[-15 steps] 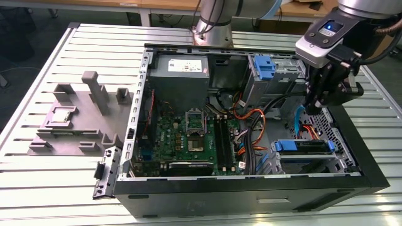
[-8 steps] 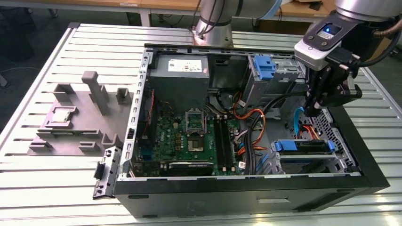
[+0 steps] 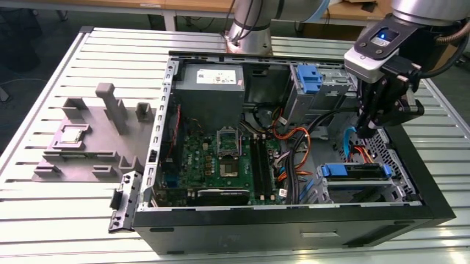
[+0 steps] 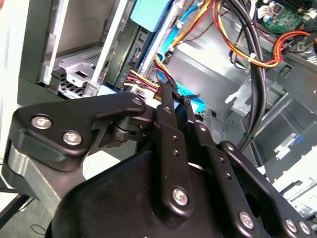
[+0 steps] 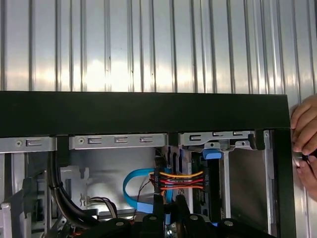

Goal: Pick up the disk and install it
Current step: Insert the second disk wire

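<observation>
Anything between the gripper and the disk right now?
Yes, it seems. In the exterior view the gripper hangs above the grey-metal disk in its blue plastic bracket. In the first wrist view a bundle of red, yellow and orange wires and a light-blue flat cable cross between them.

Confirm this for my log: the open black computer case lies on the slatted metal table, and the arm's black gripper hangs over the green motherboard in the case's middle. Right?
Not quite. The black gripper hangs by the blue flat cable toward the exterior view's right, not over the green motherboard. The open black computer case does lie on the slatted metal table.
</observation>
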Controlling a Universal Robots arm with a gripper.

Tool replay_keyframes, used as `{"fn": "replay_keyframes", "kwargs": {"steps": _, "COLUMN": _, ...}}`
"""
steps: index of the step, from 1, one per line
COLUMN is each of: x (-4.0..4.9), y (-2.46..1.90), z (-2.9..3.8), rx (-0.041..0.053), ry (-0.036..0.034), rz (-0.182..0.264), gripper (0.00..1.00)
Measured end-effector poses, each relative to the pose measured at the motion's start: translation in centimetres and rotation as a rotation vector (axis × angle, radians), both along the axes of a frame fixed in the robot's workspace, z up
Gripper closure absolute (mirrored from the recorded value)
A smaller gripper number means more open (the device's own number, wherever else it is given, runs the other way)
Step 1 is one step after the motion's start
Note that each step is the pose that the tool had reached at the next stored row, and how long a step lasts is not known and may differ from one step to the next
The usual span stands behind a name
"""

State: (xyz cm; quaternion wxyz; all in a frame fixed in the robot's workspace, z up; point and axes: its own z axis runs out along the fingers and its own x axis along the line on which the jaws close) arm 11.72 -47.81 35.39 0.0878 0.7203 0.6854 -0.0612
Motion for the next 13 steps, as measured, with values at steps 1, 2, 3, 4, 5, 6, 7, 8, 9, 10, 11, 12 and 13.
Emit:
{"fn": "replay_keyframes", "kwargs": {"steps": 1, "x": 0.0, "y": 0.0, "z": -0.04, "rx": -0.0065, "ry": -0.0008, "rz": 0.0, "gripper": 0.78}}
{"fn": "replay_keyframes", "kwargs": {"steps": 2, "x": 0.0, "y": 0.01, "z": -0.09, "rx": -0.0114, "ry": -0.0018, "rz": 0.0, "gripper": 0.78}}
{"fn": "replay_keyframes", "kwargs": {"steps": 3, "x": 0.0, "y": 0.01, "z": -0.15, "rx": -0.0156, "ry": -0.0029, "rz": 0.0, "gripper": 0.71}}
{"fn": "replay_keyframes", "kwargs": {"steps": 4, "x": 0.0, "y": 0.01, "z": -0.2, "rx": -0.0203, "ry": -0.004, "rz": 0.0, "gripper": 0.71}}
{"fn": "replay_keyframes", "kwargs": {"steps": 5, "x": 0.0, "y": 0.01, "z": -0.27, "rx": -0.0252, "ry": -0.0053, "rz": 0.0, "gripper": 0.71}}
{"fn": "replay_keyframes", "kwargs": {"steps": 6, "x": 0.0, "y": 0.01, "z": -0.32, "rx": -0.0302, "ry": -0.0065, "rz": 0.0, "gripper": 0.71}}
{"fn": "replay_keyframes", "kwargs": {"steps": 7, "x": 0.0, "y": 0.01, "z": -0.38, "rx": -0.0359, "ry": -0.0077, "rz": 0.0, "gripper": 0.71}}
{"fn": "replay_keyframes", "kwargs": {"steps": 8, "x": 0.0, "y": 0.0, "z": -0.43, "rx": -0.041, "ry": -0.0089, "rz": 0.0, "gripper": 0.71}}
{"fn": "replay_keyframes", "kwargs": {"steps": 9, "x": 0.0, "y": 0.0, "z": -0.49, "rx": -0.0457, "ry": -0.0099, "rz": 0.0, "gripper": 0.71}}
{"fn": "replay_keyframes", "kwargs": {"steps": 10, "x": 0.0, "y": 0.0, "z": -0.55, "rx": -0.0501, "ry": -0.011, "rz": 0.0, "gripper": 0.73}}
{"fn": "replay_keyframes", "kwargs": {"steps": 11, "x": 0.0, "y": 0.0, "z": -0.61, "rx": -0.0535, "ry": -0.0119, "rz": 0.0, "gripper": 0.79}}
{"fn": "replay_keyframes", "kwargs": {"steps": 12, "x": 0.0, "y": 0.01, "z": -0.66, "rx": -0.056, "ry": -0.0125, "rz": 0.0, "gripper": 0.79}}
{"fn": "replay_keyframes", "kwargs": {"steps": 13, "x": 0.0, "y": 0.01, "z": -0.7, "rx": -0.0572, "ry": -0.0127, "rz": 0.0, "gripper": 0.84}}
